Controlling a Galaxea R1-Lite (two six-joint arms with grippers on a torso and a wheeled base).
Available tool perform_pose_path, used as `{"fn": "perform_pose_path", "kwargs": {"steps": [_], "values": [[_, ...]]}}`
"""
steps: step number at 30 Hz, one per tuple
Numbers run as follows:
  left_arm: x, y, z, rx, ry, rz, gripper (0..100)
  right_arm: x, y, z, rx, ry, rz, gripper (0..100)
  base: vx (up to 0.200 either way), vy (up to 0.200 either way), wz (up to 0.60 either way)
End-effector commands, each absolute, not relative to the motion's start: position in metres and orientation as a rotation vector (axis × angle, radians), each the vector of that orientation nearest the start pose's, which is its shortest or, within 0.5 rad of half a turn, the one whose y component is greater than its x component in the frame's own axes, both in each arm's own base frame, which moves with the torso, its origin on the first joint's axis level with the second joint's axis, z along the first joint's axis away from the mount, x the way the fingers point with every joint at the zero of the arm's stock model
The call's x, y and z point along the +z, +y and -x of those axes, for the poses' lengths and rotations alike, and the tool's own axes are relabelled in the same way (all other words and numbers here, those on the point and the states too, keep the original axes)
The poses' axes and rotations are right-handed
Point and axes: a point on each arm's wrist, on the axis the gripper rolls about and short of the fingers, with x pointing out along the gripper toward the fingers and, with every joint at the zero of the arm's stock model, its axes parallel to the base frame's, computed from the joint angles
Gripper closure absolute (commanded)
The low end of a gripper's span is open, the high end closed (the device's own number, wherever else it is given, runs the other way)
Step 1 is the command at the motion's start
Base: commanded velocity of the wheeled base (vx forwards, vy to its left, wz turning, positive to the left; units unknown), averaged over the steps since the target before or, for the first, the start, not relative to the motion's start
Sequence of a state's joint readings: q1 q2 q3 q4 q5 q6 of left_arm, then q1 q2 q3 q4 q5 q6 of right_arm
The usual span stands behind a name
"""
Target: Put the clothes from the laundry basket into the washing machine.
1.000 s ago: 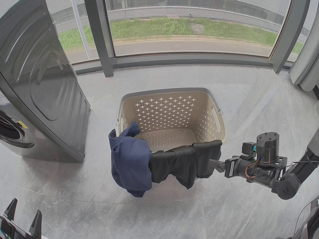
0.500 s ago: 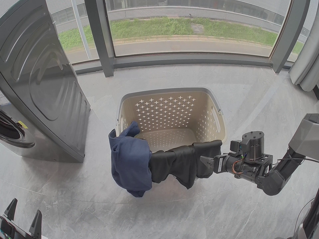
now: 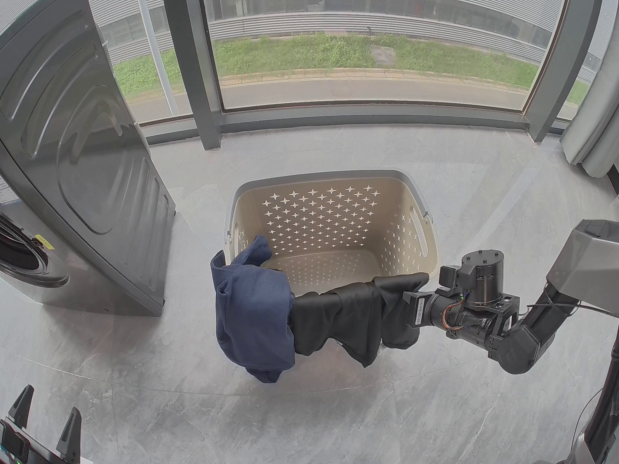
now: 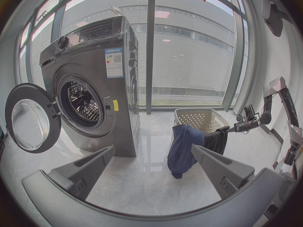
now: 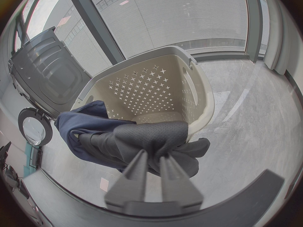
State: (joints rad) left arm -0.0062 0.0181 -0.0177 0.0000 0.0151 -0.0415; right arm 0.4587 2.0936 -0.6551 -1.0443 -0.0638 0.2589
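Head view: the cream laundry basket (image 3: 332,220), its walls pierced with small star-shaped holes, stands on the grey marble floor (image 3: 387,407) in front of a large window (image 3: 361,40). The bare bottom of the basket is visible. Two pieces of clothing hang over its near rim. A blue garment (image 3: 255,310) is draped over the near-left corner, most of it falling down the outside wall toward the floor. Just beside it a black garment (image 3: 348,314) is slung along the near rim, reaching the near-right corner, where a fold hangs outside. The two cloths overlap where they meet. The washing machine (image 3: 77,136), a dark grey front-loader, stands to the robot's left, near the basket. In the left wrist view its round door (image 4: 30,123) is swung fully open and the metal drum (image 4: 82,101) is visible with no clothes showing inside. The right end effector (image 3: 412,309) is low at the basket's near-right corner with its tip against the hanging end of the black garment. In the right wrist view that tip sits right at the dark fabric, and it is clenched on the cloth. The left end effector (image 3: 46,414) is spread wide and holds nothing. It sits low on the left, well apart from the basket.
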Motion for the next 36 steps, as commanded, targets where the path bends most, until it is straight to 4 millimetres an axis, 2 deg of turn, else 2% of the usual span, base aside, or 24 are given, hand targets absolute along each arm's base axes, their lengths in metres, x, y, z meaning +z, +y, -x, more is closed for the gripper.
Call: {"fn": "perform_pose_path", "kwargs": {"steps": [1,6,9,15,18,25,28,29,36], "values": [[0.076,0.0,0.022,0.009,0.006,0.043,0,0.058,0.151,-0.306,0.342,0.432,-0.152,100,0.0,0.0,0.0],[0.076,0.0,0.022,0.009,0.004,0.043,0,0.064,0.148,-0.296,0.344,0.434,-0.169,100,0.0,0.0,0.0],[0.076,0.0,0.022,0.009,0.006,0.043,0,0.078,0.144,-0.286,0.352,0.406,-0.18,100,0.0,0.0,0.0],[0.076,0.0,0.022,0.009,0.006,0.041,0,0.128,0.135,-0.249,0.402,0.279,-0.231,100,0.0,0.0,0.0],[0.076,0.0,0.022,0.009,0.006,0.041,0,0.159,0.129,-0.224,0.437,0.19,-0.273,100,0.0,0.0,0.0],[0.076,0.0,0.022,0.009,0.004,0.037,0,0.204,0.121,-0.187,0.51,0.041,-0.316,100,0.0,0.0,0.0],[0.076,0.0,0.022,0.009,0.004,0.037,0,0.209,0.12,-0.184,0.517,0.024,-0.317,100,0.0,0.0,0.0],[0.076,0.0,0.022,0.009,0.004,0.037,0,0.218,0.12,-0.177,0.542,-0.013,-0.292,100,0.0,0.0,0.0],[0.076,0.0,0.022,0.008,0.003,0.035,0,0.213,0.121,-0.173,0.561,-0.007,-0.246,100,0.0,0.0,0.0]]}}
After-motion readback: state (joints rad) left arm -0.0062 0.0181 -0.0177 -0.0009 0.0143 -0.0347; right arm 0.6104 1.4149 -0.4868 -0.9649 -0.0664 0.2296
